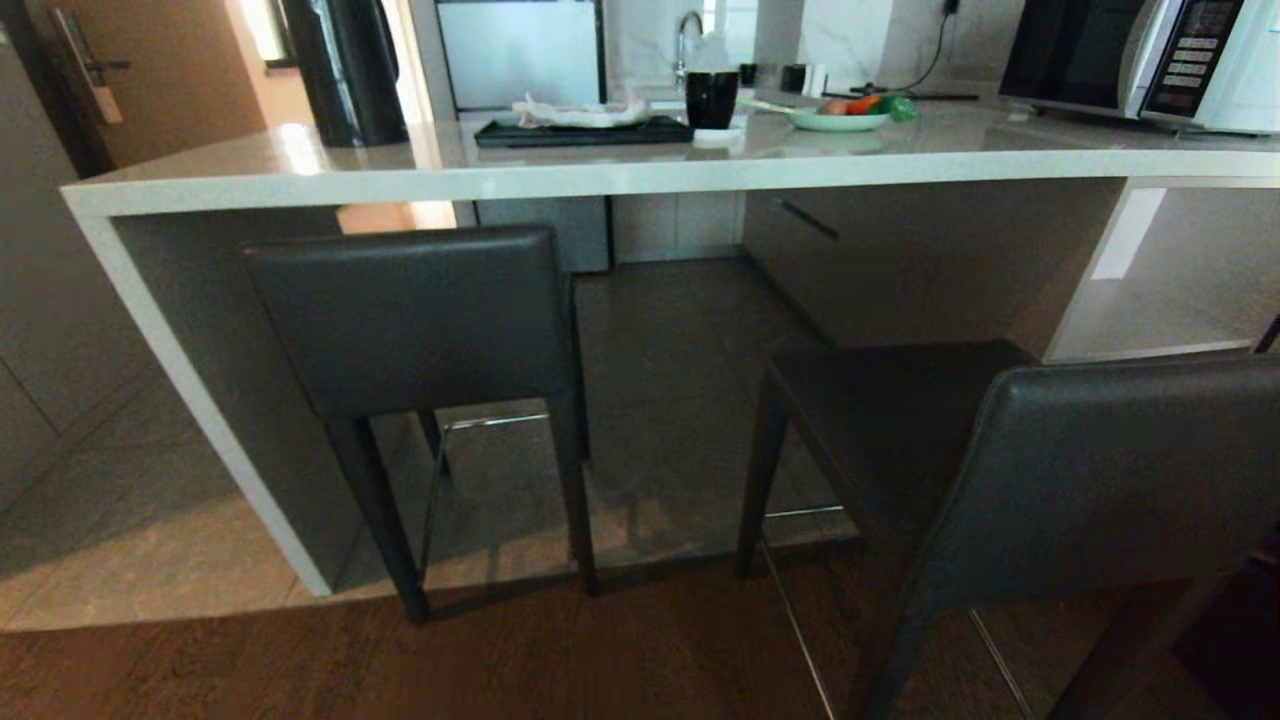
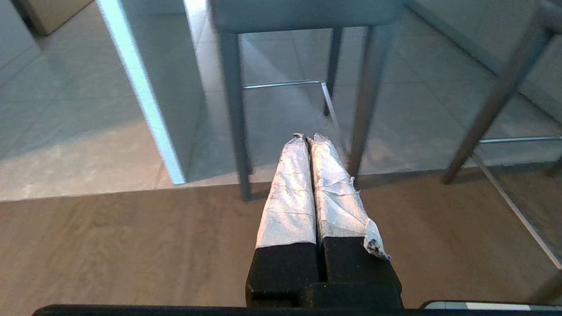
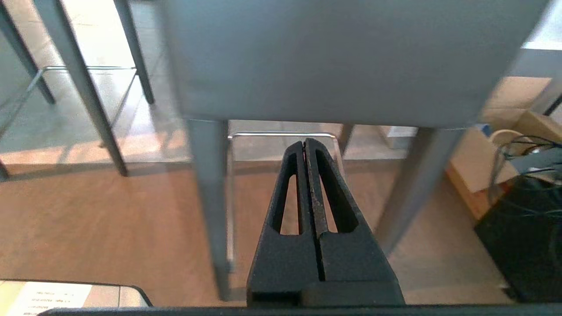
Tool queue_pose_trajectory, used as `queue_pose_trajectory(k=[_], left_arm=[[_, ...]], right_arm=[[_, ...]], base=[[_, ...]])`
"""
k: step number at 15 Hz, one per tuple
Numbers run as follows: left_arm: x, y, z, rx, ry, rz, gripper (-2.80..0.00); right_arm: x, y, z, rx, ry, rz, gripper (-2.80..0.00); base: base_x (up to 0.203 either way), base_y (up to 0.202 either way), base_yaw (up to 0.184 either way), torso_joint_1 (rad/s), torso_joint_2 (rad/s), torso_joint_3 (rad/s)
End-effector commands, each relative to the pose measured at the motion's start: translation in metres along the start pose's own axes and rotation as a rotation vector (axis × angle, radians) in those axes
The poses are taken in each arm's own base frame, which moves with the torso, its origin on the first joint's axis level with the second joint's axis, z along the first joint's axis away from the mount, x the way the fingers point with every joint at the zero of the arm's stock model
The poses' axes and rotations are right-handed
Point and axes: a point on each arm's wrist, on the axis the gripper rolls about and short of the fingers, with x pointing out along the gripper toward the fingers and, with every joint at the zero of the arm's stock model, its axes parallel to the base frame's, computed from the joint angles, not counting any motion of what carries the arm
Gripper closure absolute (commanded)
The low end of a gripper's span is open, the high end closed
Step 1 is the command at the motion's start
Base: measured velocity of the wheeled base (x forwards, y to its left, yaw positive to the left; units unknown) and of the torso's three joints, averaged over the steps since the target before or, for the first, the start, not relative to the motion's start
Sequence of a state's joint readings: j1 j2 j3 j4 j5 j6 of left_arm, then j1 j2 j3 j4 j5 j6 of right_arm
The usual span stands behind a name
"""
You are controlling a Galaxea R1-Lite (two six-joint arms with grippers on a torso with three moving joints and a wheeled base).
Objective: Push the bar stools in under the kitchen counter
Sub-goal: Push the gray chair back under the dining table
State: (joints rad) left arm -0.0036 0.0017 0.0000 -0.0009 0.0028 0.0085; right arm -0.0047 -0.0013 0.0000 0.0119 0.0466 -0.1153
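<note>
The kitchen counter (image 1: 640,165) is a pale glossy slab with a side panel (image 2: 145,96) at its left end. Two bar stools face it. The left stool (image 1: 420,315) stands close in, its dark backrest just below the slab edge and its legs (image 2: 232,109) at the tile-wood seam. The right stool (image 1: 1100,470) stands farther out on the wood floor, nearer to me. Neither arm shows in the head view. My left gripper (image 2: 307,137), with white-wrapped fingers, is shut and empty, low before the left stool's legs. My right gripper (image 3: 304,142) is shut and empty, just behind the right stool's backrest (image 3: 342,57).
On the counter stand a black kettle (image 1: 345,70), a black tray (image 1: 585,130), a black mug (image 1: 712,98), a plate of vegetables (image 1: 838,118) and a microwave (image 1: 1140,55). Open shelves (image 1: 1170,290) sit under the right end. Cardboard boxes and cables (image 3: 505,131) lie right of the right stool.
</note>
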Motion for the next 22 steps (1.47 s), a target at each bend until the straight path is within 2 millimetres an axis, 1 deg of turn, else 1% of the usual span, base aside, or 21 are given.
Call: queue_pose_trajectory(k=[1,22], left_arm=[[0.0001,0.0000,0.0002,0.000,0.000,0.001,0.00],[0.0001,0.0000,0.0001,-0.001,0.001,0.002,0.00]], right_arm=[[0.0001,0.0000,0.0000,-0.001,0.002,0.001,0.00],[0.0001,0.0000,0.0000,0.000,0.002,0.000,0.00]], base=[[0.000,-0.194,0.002,0.002,0.01,0.002],[0.000,-0.195,0.001,0.003,0.00,0.002]])
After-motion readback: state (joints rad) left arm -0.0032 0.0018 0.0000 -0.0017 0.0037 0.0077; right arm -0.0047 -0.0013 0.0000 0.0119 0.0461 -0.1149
